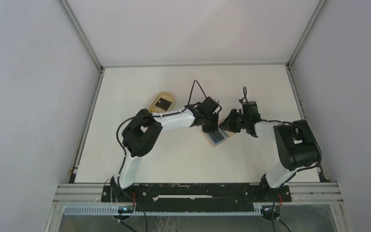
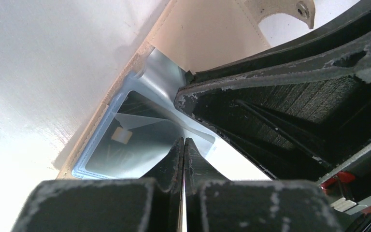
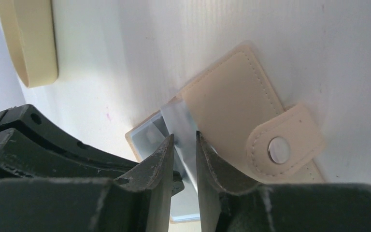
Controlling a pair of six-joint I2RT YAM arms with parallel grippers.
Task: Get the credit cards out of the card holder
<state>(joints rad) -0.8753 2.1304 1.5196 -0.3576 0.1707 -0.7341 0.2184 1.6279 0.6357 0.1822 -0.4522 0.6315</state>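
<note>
The tan card holder [image 1: 208, 141] lies open on the table at the centre, its snap tab [image 3: 278, 149] to one side. A light blue credit card [image 2: 135, 145] with a gold chip sits in it. My left gripper [image 2: 183, 140] is shut, its tips pressed down on the holder by the card; it also shows from above [image 1: 208, 127]. My right gripper [image 3: 184, 135] is open by a narrow gap, its tips either side of a raised light blue card edge [image 3: 178, 118] next to the tan flap [image 3: 227, 96]. From above it [image 1: 226, 124] meets the left one over the holder.
An oval tan tray [image 1: 170, 95] holding a small black square [image 1: 162, 103] stands behind and left of the holder; its rim shows in the right wrist view [image 3: 29, 43]. Grey walls enclose the white table on three sides.
</note>
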